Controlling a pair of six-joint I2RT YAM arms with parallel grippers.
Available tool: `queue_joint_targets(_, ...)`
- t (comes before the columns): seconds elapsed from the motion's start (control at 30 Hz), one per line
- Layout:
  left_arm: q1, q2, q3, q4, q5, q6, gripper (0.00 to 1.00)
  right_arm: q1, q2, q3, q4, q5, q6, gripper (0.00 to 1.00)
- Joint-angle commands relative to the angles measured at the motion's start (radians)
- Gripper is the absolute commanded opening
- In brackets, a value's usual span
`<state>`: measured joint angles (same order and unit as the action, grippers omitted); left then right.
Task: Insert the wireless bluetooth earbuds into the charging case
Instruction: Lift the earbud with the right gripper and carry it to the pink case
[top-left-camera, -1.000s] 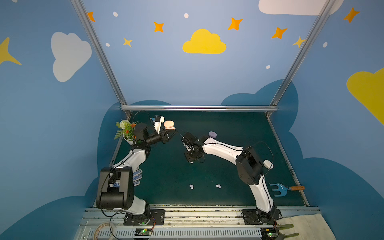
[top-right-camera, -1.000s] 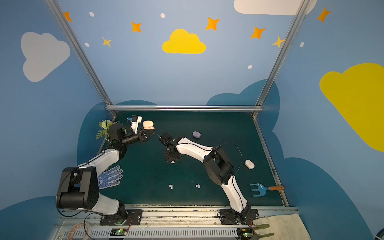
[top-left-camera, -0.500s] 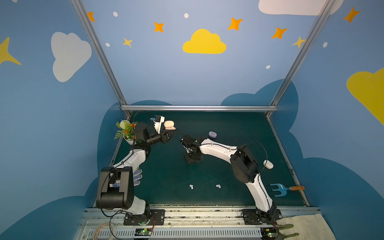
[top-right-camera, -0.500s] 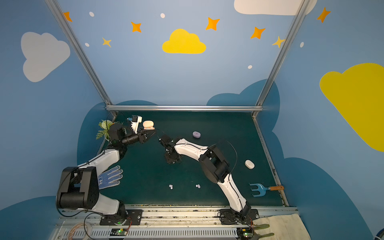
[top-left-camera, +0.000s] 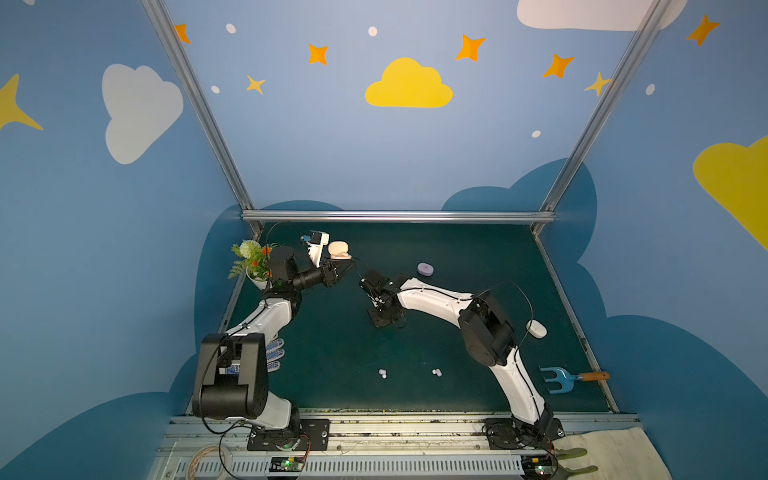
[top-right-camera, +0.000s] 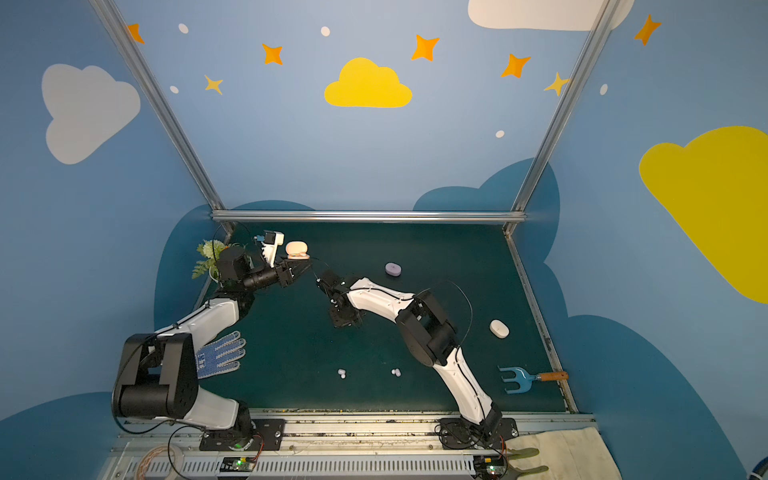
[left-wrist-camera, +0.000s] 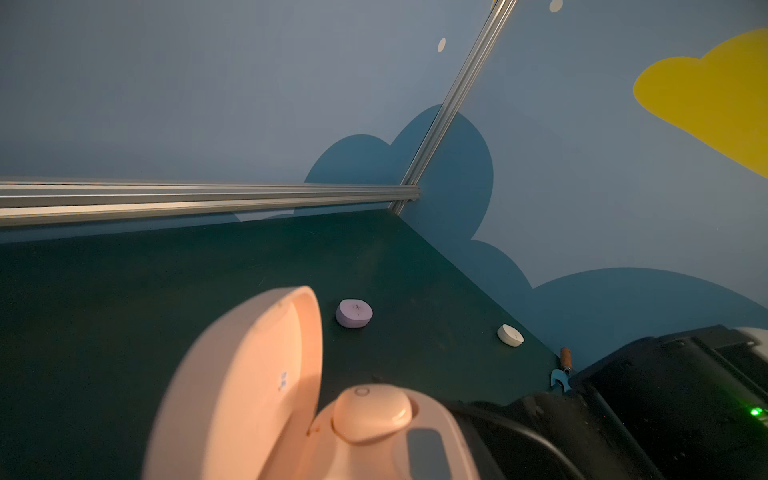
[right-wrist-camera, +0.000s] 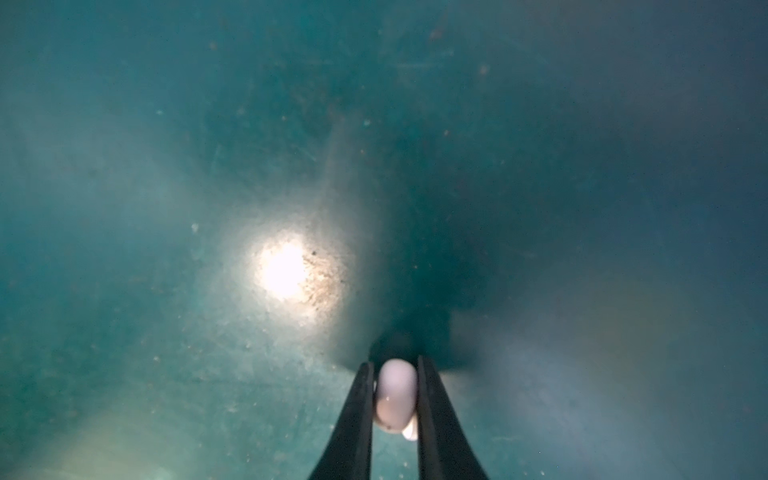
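**Item 1: held earbud** (right-wrist-camera: 395, 397). Pale, lavender-tinged; the light leaves the exact colour unsettled. It is pinched across its short width between the right fingers (right-wrist-camera: 357, 415), with its long axis running along the fingers. It sits low at the green desk (top-left-camera: 478, 249), mid-scene.

**Item 2: peach-pink charging case** (top-left-camera: 340, 250). Raised off the desk at far left, with the left fingers (top-left-camera: 337, 272) pressed on its base. The lid (left-wrist-camera: 249, 374) stands open. One peach bud (left-wrist-camera: 372, 411) is seated, and the pocket beside it looks vacant.

**Item 3: loose earbuds.** Two small pale clusters lie on the near desk (top-left-camera: 382, 373) (top-left-camera: 436, 372), well apart from both arms.

**Item 4: other cases.** The lavender case (top-left-camera: 425, 269) at far centre and the white case (top-left-camera: 536, 329) at right are both closed and lying flat.

**Item 5: bystanders.** A potted plant (top-left-camera: 253, 259), a glove (top-right-camera: 220, 355) and a blue garden fork (top-left-camera: 559, 379).

**Governing relation.** From the right fingers, the open case lies up and to the far left, close by. The closed lavender case lies to the far right. The right arm carries the bud, so it probably has to lift and then tilt the bud's long axis to suit the pocket.
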<state>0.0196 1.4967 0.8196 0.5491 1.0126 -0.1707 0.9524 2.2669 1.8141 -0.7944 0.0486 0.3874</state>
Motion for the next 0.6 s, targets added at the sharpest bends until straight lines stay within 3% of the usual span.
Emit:
queue_joint_targets(0.0,-0.003,-0.006,0.021,0.024,0.015,-0.004,0.21,0.006,0.009,-0.014,-0.027,0.01,0.013,0.13)
queue_joint_targets(0.27,-0.038,-0.012,0.01,0.005,0.015,0.01,0.21,-0.006,-0.104,-0.1,0.021,-0.012,0.024,0.1)
queue_joint_targets(0.57,-0.141,0.008,-0.002,0.014,-0.004,0.015,0.21,-0.033,-0.354,-0.288,0.039,-0.042,0.077,0.09)
